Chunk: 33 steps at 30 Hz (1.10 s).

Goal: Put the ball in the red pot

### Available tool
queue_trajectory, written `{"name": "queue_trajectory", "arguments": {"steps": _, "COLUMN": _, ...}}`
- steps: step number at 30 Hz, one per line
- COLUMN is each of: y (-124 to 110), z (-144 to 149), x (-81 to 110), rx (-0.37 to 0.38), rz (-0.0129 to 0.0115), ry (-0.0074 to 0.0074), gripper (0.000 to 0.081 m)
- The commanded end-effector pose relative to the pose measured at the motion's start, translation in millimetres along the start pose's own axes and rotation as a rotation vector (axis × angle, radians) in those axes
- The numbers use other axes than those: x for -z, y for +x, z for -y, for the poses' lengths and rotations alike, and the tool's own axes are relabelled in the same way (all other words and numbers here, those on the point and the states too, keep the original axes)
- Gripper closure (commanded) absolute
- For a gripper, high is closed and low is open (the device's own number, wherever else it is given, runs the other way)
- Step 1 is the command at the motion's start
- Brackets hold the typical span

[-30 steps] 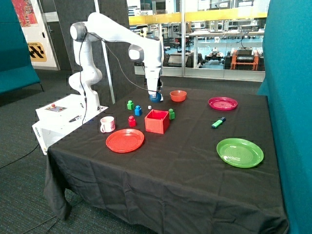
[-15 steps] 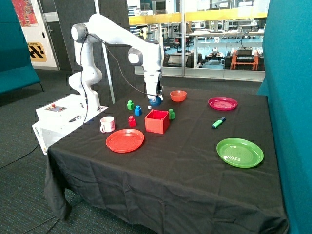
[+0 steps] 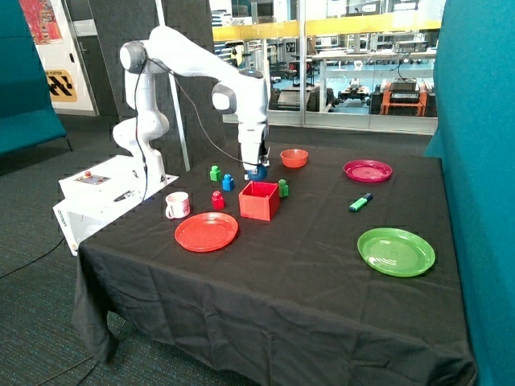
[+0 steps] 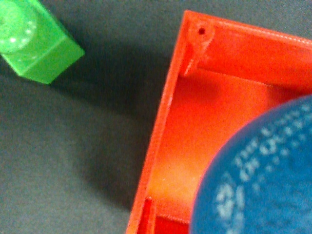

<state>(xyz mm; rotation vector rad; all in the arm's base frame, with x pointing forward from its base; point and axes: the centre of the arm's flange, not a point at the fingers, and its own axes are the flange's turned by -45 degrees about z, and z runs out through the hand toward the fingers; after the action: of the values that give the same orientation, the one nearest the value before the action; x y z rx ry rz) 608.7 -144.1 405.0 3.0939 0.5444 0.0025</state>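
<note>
Even, bright room light falls on the black tablecloth point(image 3: 306, 265) with a lit workshop behind the rear windows point(image 3: 354, 56). In the wrist view the ball point(image 4: 263, 175) is close and blurred, the red pot point(image 4: 195, 122) glows softly, and the green block point(image 4: 36, 41) casts a diffuse shadow.

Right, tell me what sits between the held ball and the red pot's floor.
Nothing: in the wrist view the ball hangs over the red pot's bare interior. The gripper carries it.

Red pot point(image 3: 259, 201) mouth unblocked beneath the ball point(image 3: 257, 171), green block point(image 3: 282, 188) just right, blue block point(image 3: 228, 182) left, bare worktop point(image 3: 306, 265) nearer
</note>
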Motion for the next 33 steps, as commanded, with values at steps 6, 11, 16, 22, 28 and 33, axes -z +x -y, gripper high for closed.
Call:
{"name": "queue_trajectory", "arguments": {"steps": 6, "y": 3.6, "z": -9.8, "x": -16.2, "rx": -0.004, "rz": 0.0015, "ry": 0.0005, "gripper": 0.0808}}
{"name": "queue_trajectory", "arguments": {"steps": 11, "y": 5.1, "z": -8.4, "x": -24.5, "rx": -0.001, "rz": 0.0015, "ry": 0.0005, "gripper": 0.0808}}
{"name": "queue_trajectory", "arguments": {"steps": 16, "y": 5.6, "z": -5.8, "x": -32.6, "rx": 0.004, "rz": 0.0015, "ry": 0.0005, "gripper": 0.0808}}
{"name": "queue_trajectory", "arguments": {"steps": 22, "y": 5.1, "z": -2.9, "x": -40.0, "rx": 0.007, "rz": 0.0015, "ry": 0.0005, "gripper": 0.0808}}
{"name": "queue_trajectory", "arguments": {"steps": 28, "y": 3.8, "z": -1.6, "x": -45.6, "rx": 0.002, "rz": 0.0015, "ry": 0.0005, "gripper": 0.0808}}
{"name": "queue_trajectory", "arguments": {"steps": 33, "y": 2.8, "z": -0.4, "x": -47.9, "rx": -0.002, "rz": 0.0015, "ry": 0.0005, "gripper": 0.0555}}
